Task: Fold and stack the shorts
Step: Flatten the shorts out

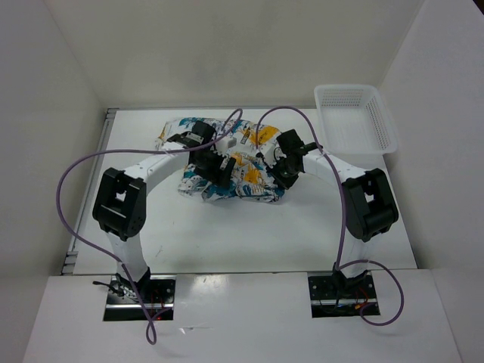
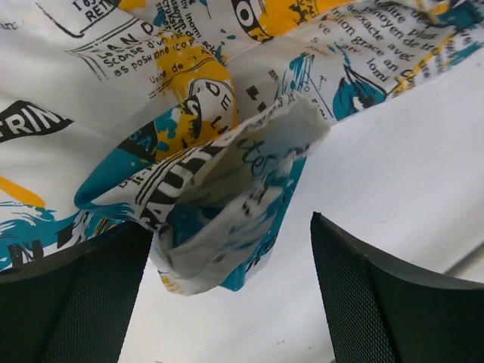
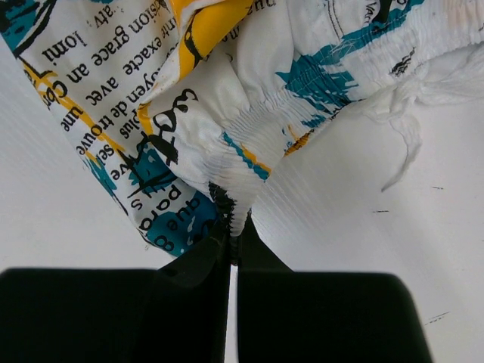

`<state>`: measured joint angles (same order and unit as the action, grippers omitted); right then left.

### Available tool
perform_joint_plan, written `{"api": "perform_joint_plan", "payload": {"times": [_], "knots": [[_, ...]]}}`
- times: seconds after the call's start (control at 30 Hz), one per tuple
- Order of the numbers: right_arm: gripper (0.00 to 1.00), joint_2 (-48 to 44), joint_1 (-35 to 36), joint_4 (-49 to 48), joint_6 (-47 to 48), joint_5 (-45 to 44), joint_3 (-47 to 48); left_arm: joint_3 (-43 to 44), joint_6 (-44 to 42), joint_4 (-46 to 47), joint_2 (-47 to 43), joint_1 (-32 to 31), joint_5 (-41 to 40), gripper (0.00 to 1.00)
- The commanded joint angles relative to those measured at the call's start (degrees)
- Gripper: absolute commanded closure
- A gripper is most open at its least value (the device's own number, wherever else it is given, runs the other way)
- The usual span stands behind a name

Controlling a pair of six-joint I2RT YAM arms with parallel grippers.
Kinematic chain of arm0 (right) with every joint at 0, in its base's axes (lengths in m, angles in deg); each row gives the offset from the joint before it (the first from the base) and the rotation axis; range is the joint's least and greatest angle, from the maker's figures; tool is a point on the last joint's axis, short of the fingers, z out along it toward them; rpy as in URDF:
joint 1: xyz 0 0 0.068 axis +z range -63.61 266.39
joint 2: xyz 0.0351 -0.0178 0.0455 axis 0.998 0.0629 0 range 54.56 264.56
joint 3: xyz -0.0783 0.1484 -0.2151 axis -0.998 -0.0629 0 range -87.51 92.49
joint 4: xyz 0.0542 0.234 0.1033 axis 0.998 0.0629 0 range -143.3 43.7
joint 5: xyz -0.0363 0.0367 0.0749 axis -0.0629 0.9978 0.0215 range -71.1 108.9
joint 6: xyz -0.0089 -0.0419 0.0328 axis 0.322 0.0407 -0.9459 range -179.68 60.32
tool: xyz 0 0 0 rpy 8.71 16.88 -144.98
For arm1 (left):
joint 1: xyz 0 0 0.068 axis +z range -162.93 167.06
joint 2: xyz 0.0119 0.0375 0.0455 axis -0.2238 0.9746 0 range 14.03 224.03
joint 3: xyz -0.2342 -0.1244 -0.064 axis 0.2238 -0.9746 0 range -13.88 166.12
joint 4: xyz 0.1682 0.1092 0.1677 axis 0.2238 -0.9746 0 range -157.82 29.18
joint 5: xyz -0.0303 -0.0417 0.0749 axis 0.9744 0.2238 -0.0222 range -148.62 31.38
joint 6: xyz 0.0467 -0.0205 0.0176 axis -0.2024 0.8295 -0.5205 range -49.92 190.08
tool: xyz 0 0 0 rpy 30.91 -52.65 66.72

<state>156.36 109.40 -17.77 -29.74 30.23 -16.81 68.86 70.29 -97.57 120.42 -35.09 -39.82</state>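
The shorts (image 1: 248,184), white cloth with a teal, yellow and black print, lie in a crumpled heap at the middle of the table. My left gripper (image 1: 217,171) is over the heap's left part. In the left wrist view it (image 2: 231,231) is open, and a loose fold of the shorts (image 2: 227,204) hangs between the fingers (image 2: 378,302), free of the right one. My right gripper (image 1: 281,172) is at the heap's right edge. In the right wrist view it (image 3: 233,240) is shut on the gathered elastic waistband of the shorts (image 3: 242,189).
A white plastic lattice basket (image 1: 355,117) stands at the back right of the table. White walls close in the left, back and right sides. Purple cables loop over both arms. Bare white tabletop (image 1: 242,234) lies between the heap and the arm bases.
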Motion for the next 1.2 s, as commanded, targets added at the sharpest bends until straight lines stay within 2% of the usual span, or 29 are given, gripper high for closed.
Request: {"api": "perform_joint_plan", "payload": {"times": [0.0,0.03,0.1,0.17,0.2,0.27,0.33,0.37,0.5,0.63,0.7,0.73,0.8,1.0,1.07,1.17], "knots": [[1.0,-0.11,0.02,-1.95,0.92,-0.17,-0.3,-2.05,-0.21,2.99,-1.54,-0.44,-9.03,0.09],[1.0,-0.11,0.02,-1.95,0.92,-0.17,-0.3,-3.27,-0.21,3.61,-0.84,-1.13,-10.44,0.09],[1.0,-0.11,0.02,-1.95,0.92,-0.17,-0.82,-3.29,-0.21,3.62,-0.83,-1.14,-12.56,0.24],[1.0,-0.63,0.02,-1.95,0.92,-0.17,-0.82,-3.81,-0.21,3.62,-0.83,-1.14,-14.14,0.41],[1.0,-0.64,0.02,-1.95,0.92,-0.17,-0.82,-3.81,-0.21,3.62,-0.83,-1.14,-14.85,0.57],[1.0,-0.64,0.02,-1.95,1.53,-0.17,-1.35,-3.03,-0.21,2.91,-1.36,-1.14,-16.77,0.8],[1.0,-0.64,0.02,-1.95,1.53,-0.17,-1.35,-2.5,-0.21,1.08,-3.37,-0.53,-20.21,0.98],[1.0,-0.64,0.02,-1.95,1.53,-0.69,-1.35,-2.5,-0.21,0.29,-4.25,0.26,-20.82,1.0],[1.0,-0.64,0.02,-1.95,2.06,-2.27,-1.35,-1.79,-0.21,-5.33,-9.43,8.6,-23.46,0.99],[1.0,-0.64,-1.3,-1.95,3.37,-3.59,-1.35,-3.98,-0.21,-10.96,-14.53,17.65,-24.17,0.88],[1.0,-0.64,-1.82,-1.95,3.38,-3.6,-1.87,-5.73,-0.21,-15.33,-17.43,20.82,-22.6,0.77],[1.0,-1.25,-1.82,-1.95,3.99,-3.6,-1.88,-6.44,-0.21,-17.19,-18.31,22.83,-20.85,0.61],[1.0,-1.77,-1.82,-1.35,3.99,-3.08,-2.49,-7.94,-0.21,-20.97,-20.43,23.56,-20.13,0.54],[1.0,-2.39,-1.82,-1.34,5.3,-3.6,-3.02,-9.71,-0.21,-21.26,-21.13,28.74,-19.17,0.51],[1.0,-2.39,-1.82,-0.82,5.92,-3.6,-3.55,-7.52,-0.21,-21.26,-19.91,28.74,-15.49,0.45],[1.0,-2.39,-1.82,-0.81,6.45,-4.12,-3.55,-7.51,-0.21,-21.26,-17.19,23.83,-14.06,0.36]]}}
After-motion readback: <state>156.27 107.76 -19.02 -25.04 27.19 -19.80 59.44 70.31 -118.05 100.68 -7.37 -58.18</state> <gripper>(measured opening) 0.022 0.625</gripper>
